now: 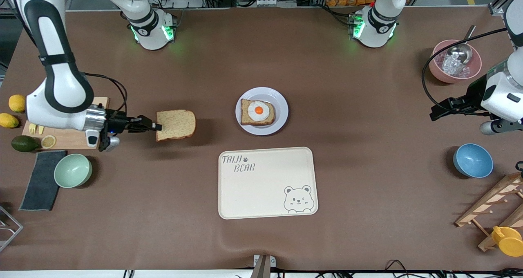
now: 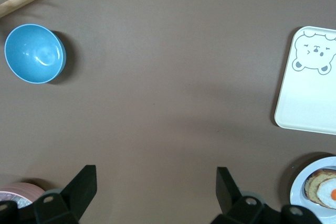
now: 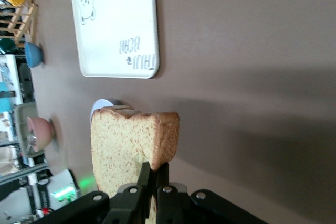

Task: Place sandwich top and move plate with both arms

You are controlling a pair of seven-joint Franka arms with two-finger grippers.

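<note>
light-brown sandwich top [image 1: 176, 124], lavender-white plate [image 1: 280, 106]

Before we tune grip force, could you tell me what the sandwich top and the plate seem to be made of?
Sandwich top: porous, matte crumb with a darker crust, like wholemeal bread or a foam replica. Plate: smooth, pale, faintly glossy with a raised rim, probably plastic or melamine, possibly ceramic.

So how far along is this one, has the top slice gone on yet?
Not yet. Done: the right gripper has picked up the sandwich top, shut on its edge, and holds it in the air over bare table toward the right arm's end. In hand: carrying it to the plate, where the egg-topped slice lies uncovered. Left: setting the top on, then moving the plate with both arms. The left gripper waits, open.
</note>
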